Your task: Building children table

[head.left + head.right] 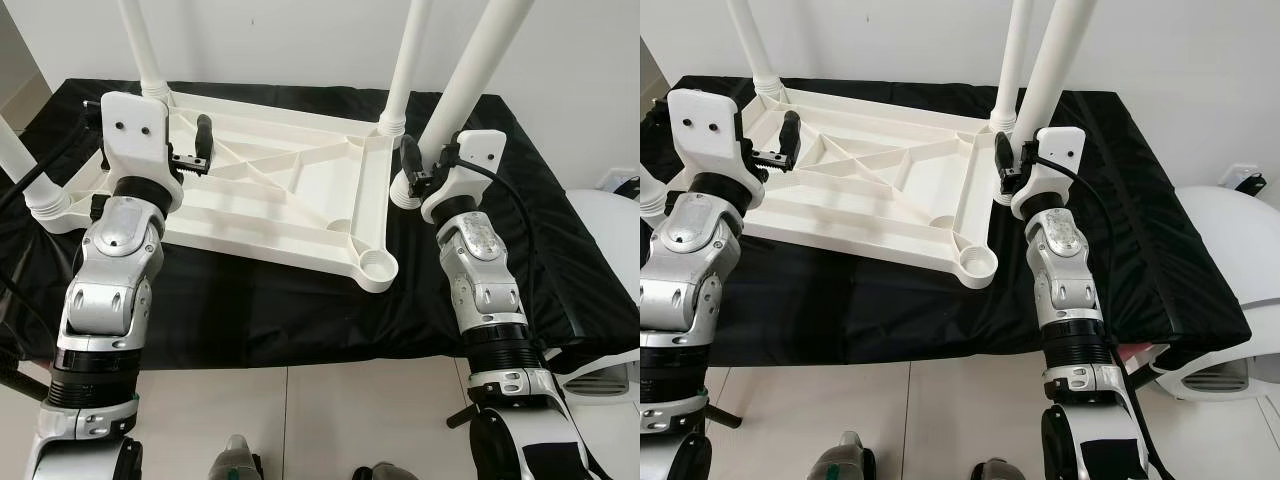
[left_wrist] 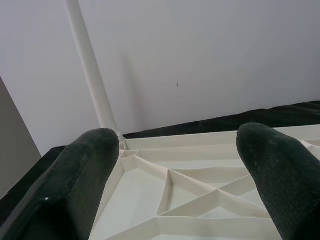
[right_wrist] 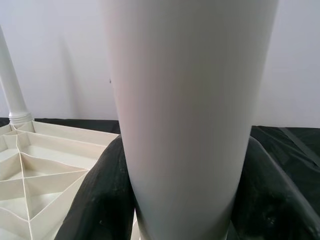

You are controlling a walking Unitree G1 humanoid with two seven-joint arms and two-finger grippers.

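The white table top (image 1: 290, 190) lies upside down on a black-covered surface, its ribbed underside facing up. Two white legs stand in its far corners, the back left leg (image 1: 140, 45) and the back right leg (image 1: 408, 60), and a third leg (image 1: 18, 160) stands at the near left. The near right corner socket (image 1: 375, 265) has nothing in it. My right gripper (image 1: 425, 165) is shut on a loose white leg (image 1: 480, 60), held tilted with its lower end beside the table's right edge. Over the underside at the left, my left gripper (image 1: 195, 150) is open, with nothing between its fingers (image 2: 95, 150).
The black cloth (image 1: 250, 310) hangs over the front edge, with pale tiled floor below. A white rounded object (image 1: 610, 230) sits low at the right. A plain white wall runs close behind the surface.
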